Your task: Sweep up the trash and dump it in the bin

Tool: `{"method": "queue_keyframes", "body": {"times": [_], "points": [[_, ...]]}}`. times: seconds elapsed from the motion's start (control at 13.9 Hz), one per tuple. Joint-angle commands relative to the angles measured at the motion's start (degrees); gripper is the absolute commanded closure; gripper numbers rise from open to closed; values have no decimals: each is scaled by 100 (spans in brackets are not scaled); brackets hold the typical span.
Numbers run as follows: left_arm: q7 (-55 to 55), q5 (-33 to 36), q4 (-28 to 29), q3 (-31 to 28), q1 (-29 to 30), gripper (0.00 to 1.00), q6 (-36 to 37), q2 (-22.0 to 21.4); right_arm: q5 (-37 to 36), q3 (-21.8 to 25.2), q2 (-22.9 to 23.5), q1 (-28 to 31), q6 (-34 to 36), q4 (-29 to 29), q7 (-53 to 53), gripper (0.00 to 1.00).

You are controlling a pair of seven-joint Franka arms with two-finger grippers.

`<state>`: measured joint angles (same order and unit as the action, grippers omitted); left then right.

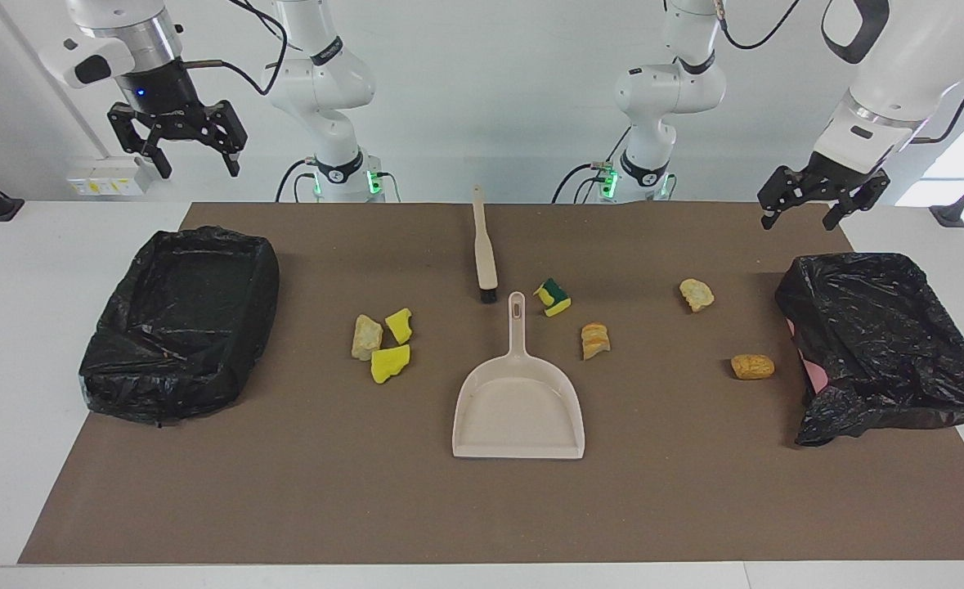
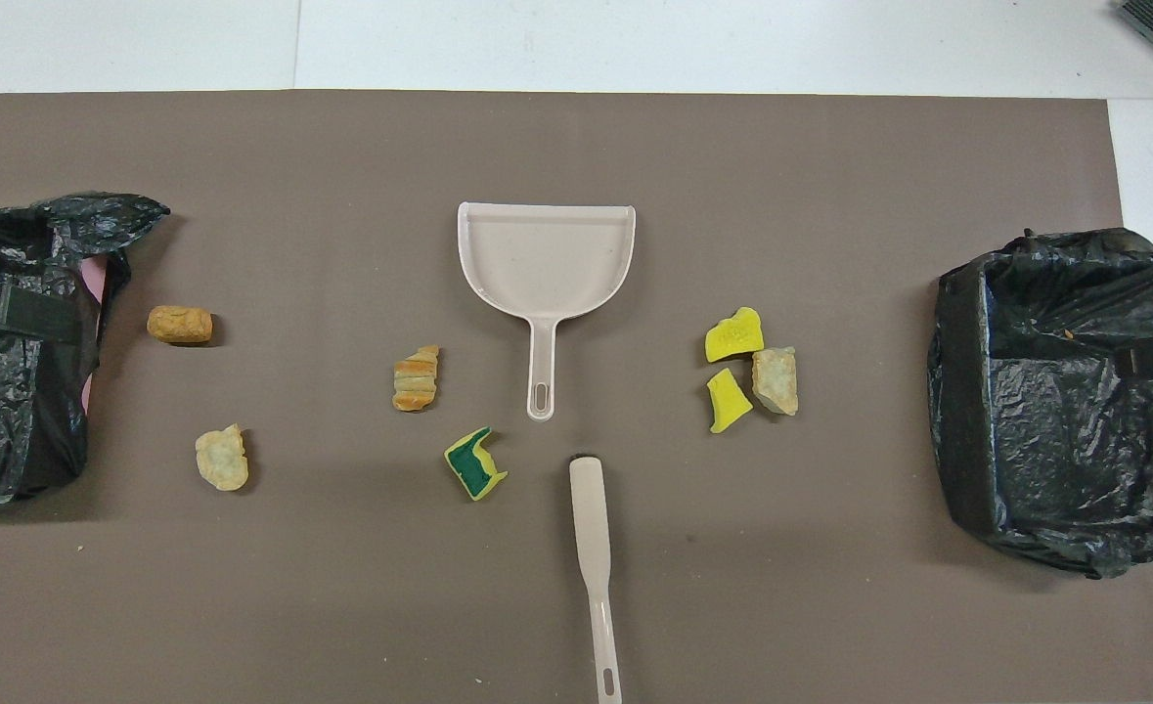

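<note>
The trash lies scattered on the brown mat (image 1: 694,491). Two yellow sponge chunks (image 1: 390,362) and a tan lump (image 1: 366,336) sit together toward the right arm's end. A green-backed sponge (image 1: 553,297) and a bread-like lump (image 1: 595,339) lie beside the dustpan handle. Two more lumps (image 1: 697,294) (image 1: 752,366) rest near the bin (image 1: 817,327) at the left arm's end. A second black-bagged bin (image 1: 122,360) stands at the right arm's end. My left gripper (image 1: 800,219) and right gripper (image 1: 199,168) hang open and empty, each high above its own end's bin.
A beige dustpan (image 1: 518,409) lies flat mid-mat with its handle pointing toward the robots. A beige brush (image 1: 484,254) lies just nearer the robots, bristles toward the dustpan. White table (image 1: 7,409) borders the mat.
</note>
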<state>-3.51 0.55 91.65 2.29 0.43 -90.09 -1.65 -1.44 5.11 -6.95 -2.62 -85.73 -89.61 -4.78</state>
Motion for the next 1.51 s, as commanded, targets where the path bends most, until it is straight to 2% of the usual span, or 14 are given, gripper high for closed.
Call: {"method": "queue_keyframes", "body": {"times": [0.0, 1.01, 1.44], "points": [[-62, 59, 159, -1, 19, 0, 88, -160, -76, -37, -35, 42, -5, -13, -67, 0], [-53, -2, 248, -1, 1, 0, 62, -204, -50, -10, -140, 95, 48, -127, -49, 0], [-44, -248, 537, 61, -191, 0, -26, -318, -58, -19, -202, 86, 39, -206, -67, 0]]}}
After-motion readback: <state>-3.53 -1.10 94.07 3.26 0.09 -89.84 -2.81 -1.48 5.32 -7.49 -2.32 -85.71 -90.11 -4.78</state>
